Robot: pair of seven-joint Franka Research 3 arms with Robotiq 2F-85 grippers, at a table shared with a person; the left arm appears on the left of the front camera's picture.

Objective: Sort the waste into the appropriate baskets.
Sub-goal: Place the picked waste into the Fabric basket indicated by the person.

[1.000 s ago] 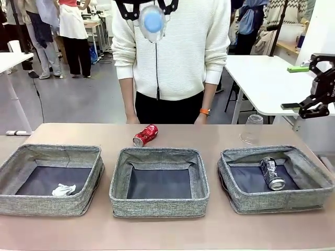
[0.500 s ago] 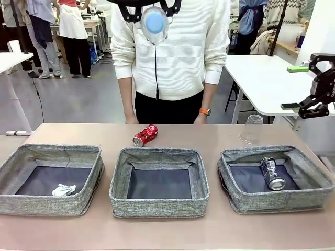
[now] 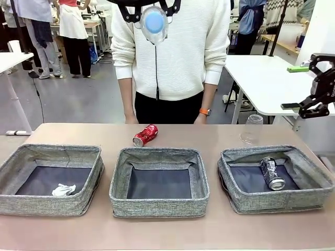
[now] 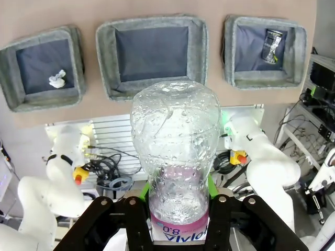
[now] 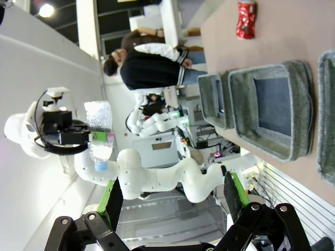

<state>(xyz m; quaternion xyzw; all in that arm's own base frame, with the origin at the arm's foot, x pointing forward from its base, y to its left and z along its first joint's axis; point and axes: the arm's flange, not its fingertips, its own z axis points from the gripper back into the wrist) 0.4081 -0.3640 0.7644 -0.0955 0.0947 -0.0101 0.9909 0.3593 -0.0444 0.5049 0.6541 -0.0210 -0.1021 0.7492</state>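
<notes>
High over the table's far side, my left gripper [image 3: 151, 9] is shut on the clear blue-capped bottle [image 3: 154, 23], cap pointing toward the front camera. The left wrist view shows the bottle [image 4: 175, 146] clamped at its pink label by that gripper [image 4: 178, 196], far above the three grey baskets. A crushed red can [image 3: 145, 135] lies on the table behind the middle basket [image 3: 159, 206]. A white paper ball [image 3: 63, 190] sits in the left basket [image 3: 47, 205], a dark can [image 3: 272, 173] in the right basket [image 3: 277, 201]. A clear cup [image 3: 252, 129] stands upside down behind it. My right gripper [image 3: 294, 87] hangs open and empty at the far right.
A person in a white sweater [image 3: 170, 52] stands at the table's far edge, hands low behind it. A white side table [image 3: 261, 83] stands at the back right, under my right gripper. In the right wrist view the green-padded fingers [image 5: 112, 201] stand wide apart.
</notes>
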